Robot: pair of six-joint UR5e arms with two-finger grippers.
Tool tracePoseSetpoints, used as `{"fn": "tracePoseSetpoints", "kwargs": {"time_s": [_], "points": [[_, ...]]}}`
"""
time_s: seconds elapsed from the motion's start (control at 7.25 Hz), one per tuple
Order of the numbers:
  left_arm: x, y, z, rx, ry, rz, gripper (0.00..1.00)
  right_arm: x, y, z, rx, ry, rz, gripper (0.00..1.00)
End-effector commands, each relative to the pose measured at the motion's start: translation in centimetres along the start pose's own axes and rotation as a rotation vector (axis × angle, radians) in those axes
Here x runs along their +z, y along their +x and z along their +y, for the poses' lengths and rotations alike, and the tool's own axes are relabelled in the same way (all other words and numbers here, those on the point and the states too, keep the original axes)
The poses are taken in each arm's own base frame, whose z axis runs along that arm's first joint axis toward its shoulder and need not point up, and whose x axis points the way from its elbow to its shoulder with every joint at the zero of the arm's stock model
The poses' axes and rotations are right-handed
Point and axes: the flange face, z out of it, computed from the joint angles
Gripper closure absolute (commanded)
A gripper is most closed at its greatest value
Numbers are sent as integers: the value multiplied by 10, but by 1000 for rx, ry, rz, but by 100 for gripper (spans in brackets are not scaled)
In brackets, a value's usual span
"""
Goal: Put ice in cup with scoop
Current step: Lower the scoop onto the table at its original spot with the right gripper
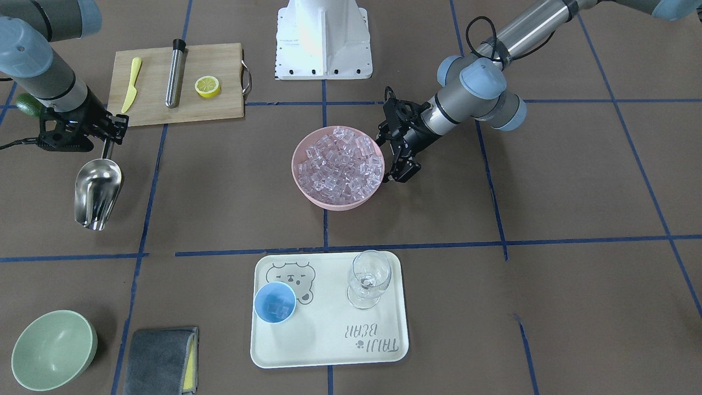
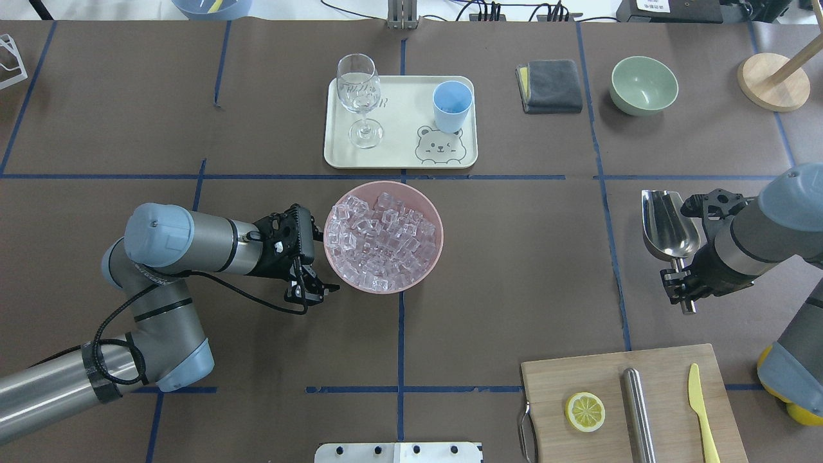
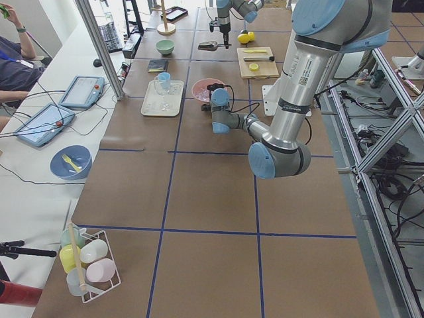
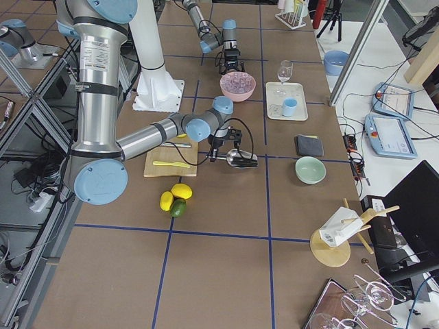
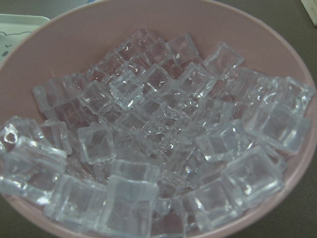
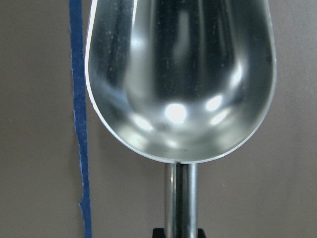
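The ice (image 1: 340, 164) fills a pink bowl (image 2: 432, 257) at the table's middle and fills the left wrist view (image 5: 148, 148). The light-blue cup (image 1: 274, 303) stands on a cream tray (image 1: 329, 351) with a few ice cubes in it; it also shows in the overhead view (image 2: 452, 106). My right gripper (image 2: 681, 283) is shut on the handle of the steel scoop (image 2: 669, 225), far to the robot's right. The scoop's bowl (image 6: 181, 74) is empty and low over the table. My left gripper (image 2: 312, 289) is against the pink bowl's rim; it is wide open.
A clear stemmed glass (image 1: 368, 280) stands on the tray beside the cup. A green bowl (image 1: 52, 348) and a grey cloth (image 1: 159, 359) lie nearby. A cutting board (image 1: 214, 109) holds a lemon half, a steel tube and a yellow knife.
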Motion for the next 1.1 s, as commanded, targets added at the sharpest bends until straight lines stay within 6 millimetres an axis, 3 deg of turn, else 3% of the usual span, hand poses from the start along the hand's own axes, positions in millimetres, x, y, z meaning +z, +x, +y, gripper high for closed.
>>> {"fn": "tracePoseSetpoints", "kwargs": {"time_s": [0.0,0.28,0.69,0.83,0.97], "points": [[0,0,0,0,1,0,0,8,-6,5,-17,-15,5,100],[0,0,0,0,1,0,0,20,-10,7,-27,-34,17,100],[1,0,0,0,-1,0,0,22,-15,9,-46,-38,14,100],[1,1,1,-1,-2,2,0,20,-18,8,-41,-33,10,26],[1,1,0,0,-1,2,0,20,-18,7,-41,-30,9,0]]}}
